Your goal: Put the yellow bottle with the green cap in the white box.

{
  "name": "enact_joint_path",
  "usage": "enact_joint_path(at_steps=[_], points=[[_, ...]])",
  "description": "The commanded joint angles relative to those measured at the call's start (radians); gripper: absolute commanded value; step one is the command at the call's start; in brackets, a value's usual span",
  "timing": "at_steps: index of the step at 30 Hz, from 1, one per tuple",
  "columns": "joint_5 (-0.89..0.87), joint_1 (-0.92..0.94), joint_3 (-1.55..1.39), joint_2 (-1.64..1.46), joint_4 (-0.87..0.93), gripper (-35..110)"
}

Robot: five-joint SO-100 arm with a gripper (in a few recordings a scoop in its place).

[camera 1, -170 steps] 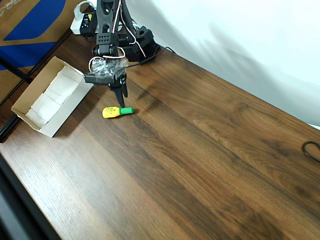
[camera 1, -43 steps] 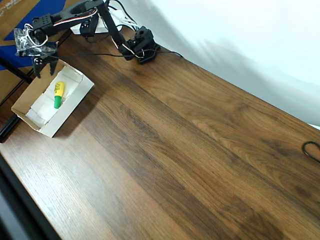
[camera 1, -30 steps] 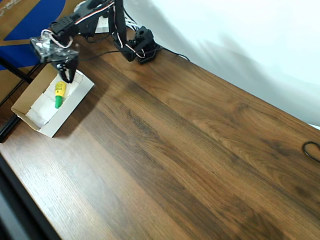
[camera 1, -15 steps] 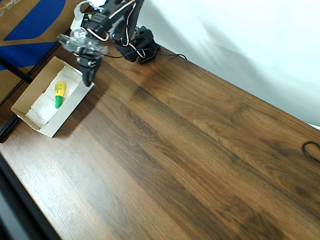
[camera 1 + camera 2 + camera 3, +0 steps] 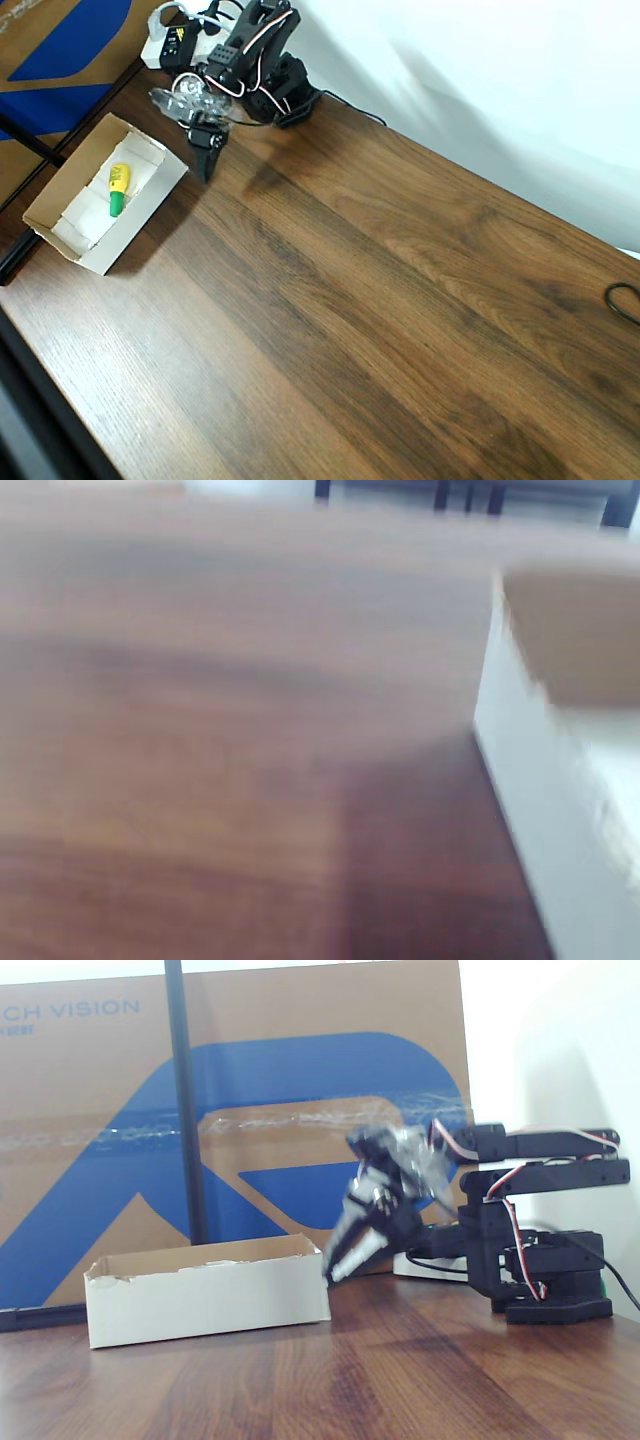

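Lying inside the white box (image 5: 62, 222), the yellow bottle with the green cap (image 5: 118, 187) is a small bright yellow body with faint dark markings and a vivid green cap. In the overhead view its cap end points toward the lower left, down the box's length, and it rests on the white floor nearer the box's upper end. The box is a shallow rectangular tray, white on its floor and outer walls, with tan cardboard showing on its inner walls.

The pincer (image 5: 209, 162) hangs just beyond the box's upper right corner, over bare worktop (image 5: 400, 320), its dark tips pointing down. They seem close together with nothing between them, though at this size that cannot be told for certain.

In the fixed view, the box's near wall (image 5: 205, 1300) hides the bottle altogether. The pincer (image 5: 345, 1258) is smeared by motion blur just off the box's right end, so its fingers cannot be separated there. The wrist view is heavily blurred: a pale wall of the box (image 5: 545, 810) stands at the right edge below a tan flap, cut off by the frame, with wood grain beside it.

Behind the box stands a large brown-and-blue carton (image 5: 300, 1100).
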State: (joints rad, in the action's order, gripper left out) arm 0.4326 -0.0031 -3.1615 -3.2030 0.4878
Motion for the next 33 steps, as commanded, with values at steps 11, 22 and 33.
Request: enact_joint_path(at_steps=[11,22,33], points=[[-0.048,-0.023,0.005,-0.215,0.419,0],[-0.031,-0.063,0.014,-0.367,0.811,0],[0.037,-0.051,0.014,-0.368,0.828,0]])
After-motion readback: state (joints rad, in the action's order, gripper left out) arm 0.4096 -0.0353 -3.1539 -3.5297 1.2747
